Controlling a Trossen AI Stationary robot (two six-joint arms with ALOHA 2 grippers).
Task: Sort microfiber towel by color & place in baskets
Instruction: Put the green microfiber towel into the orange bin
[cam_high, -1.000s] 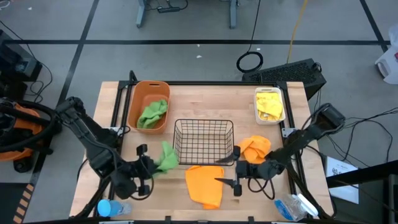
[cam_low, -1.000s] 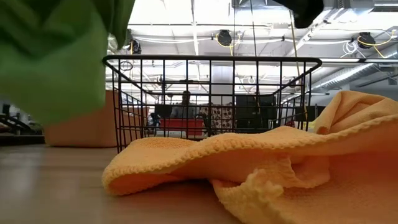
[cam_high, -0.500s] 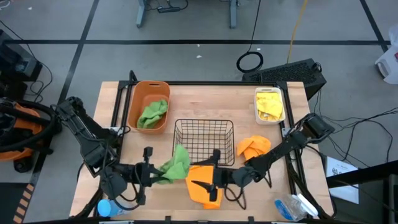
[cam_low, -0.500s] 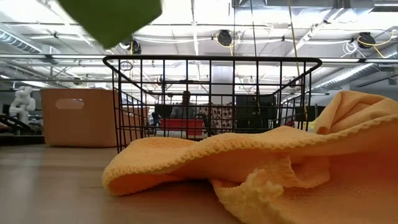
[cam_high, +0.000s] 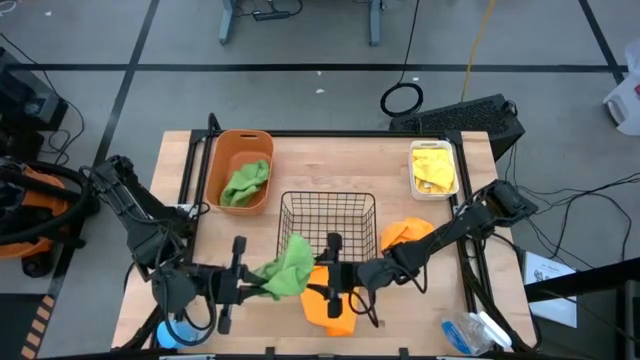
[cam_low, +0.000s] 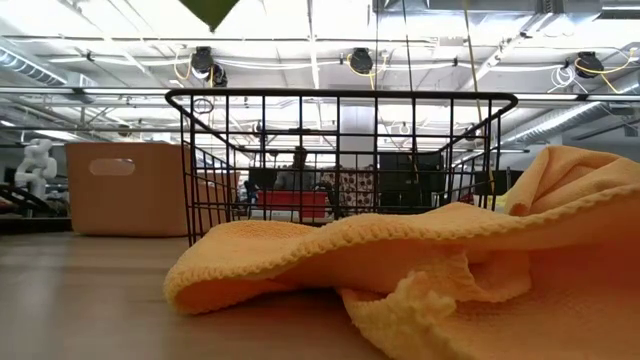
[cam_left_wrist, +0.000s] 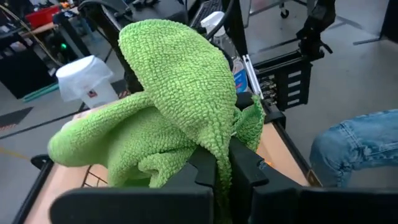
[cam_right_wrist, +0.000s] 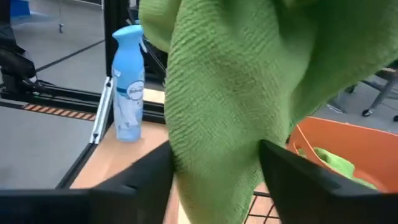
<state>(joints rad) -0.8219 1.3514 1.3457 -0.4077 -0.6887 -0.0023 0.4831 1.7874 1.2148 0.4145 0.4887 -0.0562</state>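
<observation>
My left gripper (cam_left_wrist: 222, 163) pinches the green towel (cam_high: 288, 268) — my right gripper (cam_right_wrist: 214, 171), fingers straddling it, may tug it loose.

The left gripper (cam_high: 243, 283) has carried the green towel (cam_high: 288, 268) away from the table's left side toward the middle, in front of the black wire basket (cam_high: 327, 227), and higher, so the low view shows only its tip. The right gripper (cam_high: 328, 287) has swung leftward over the orange towel (cam_high: 330, 308) to meet it; its fingers (cam_right_wrist: 292, 180) now flank the green cloth and seem to be narrowing.
</observation>
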